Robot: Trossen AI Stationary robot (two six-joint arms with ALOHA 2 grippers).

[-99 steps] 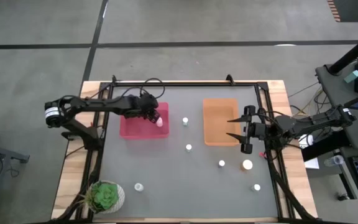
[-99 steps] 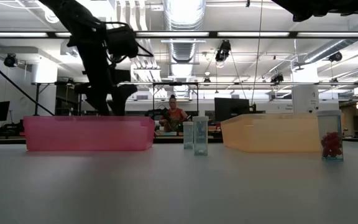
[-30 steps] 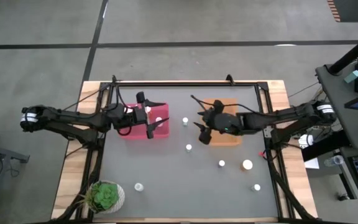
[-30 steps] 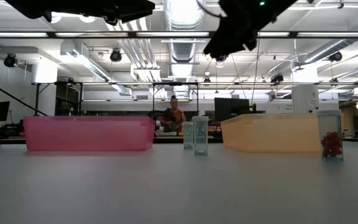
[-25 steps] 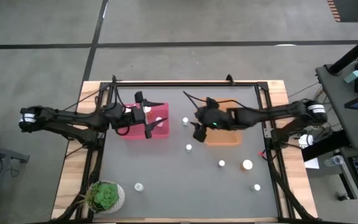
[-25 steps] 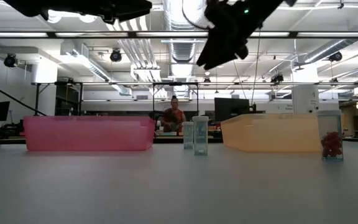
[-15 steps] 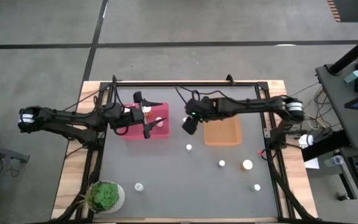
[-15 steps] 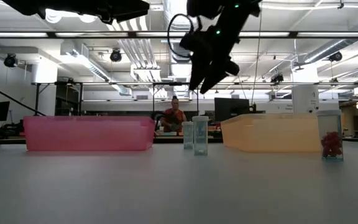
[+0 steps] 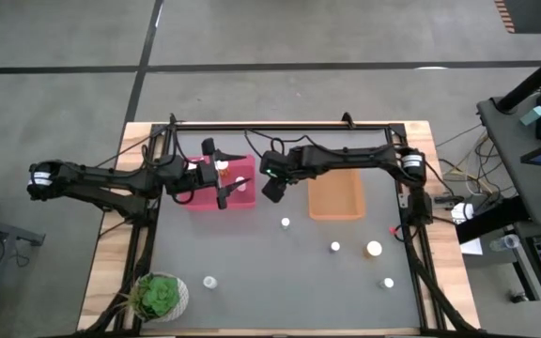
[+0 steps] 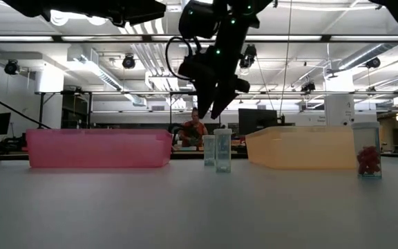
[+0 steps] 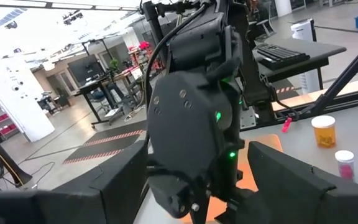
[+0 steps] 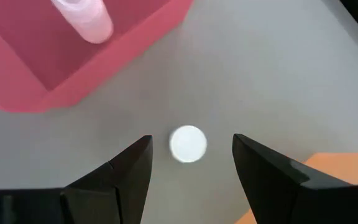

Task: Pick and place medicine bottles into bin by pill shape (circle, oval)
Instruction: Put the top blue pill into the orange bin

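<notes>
Above the bench [image 9: 252, 272], seen from overhead, the right gripper [image 9: 272, 188] hangs between the pink bin [image 9: 241, 201] and the orange bin [image 9: 335, 197], hiding the bottle below it. The left gripper [image 9: 222, 176] waits over the pink bin, fingers spread, empty. 5 more medicine bottles [image 9: 285, 223] stand scattered on the orange bin's near side.

From bench height, the right gripper [image 10: 211, 104] hovers just above 2 pale bottles [image 10: 222, 151] beside the pink bin.

Through the right wrist camera, the white-capped bottle [image 12: 188, 144] sits centred between spread fingers [image 12: 124, 173], the pink bin's corner close by and a bottle [image 12: 87, 20] lying inside it. It looks light, rigid, smooth and tippy; I would grip low on the body, under the cap. Open room lies toward the orange bin.
</notes>
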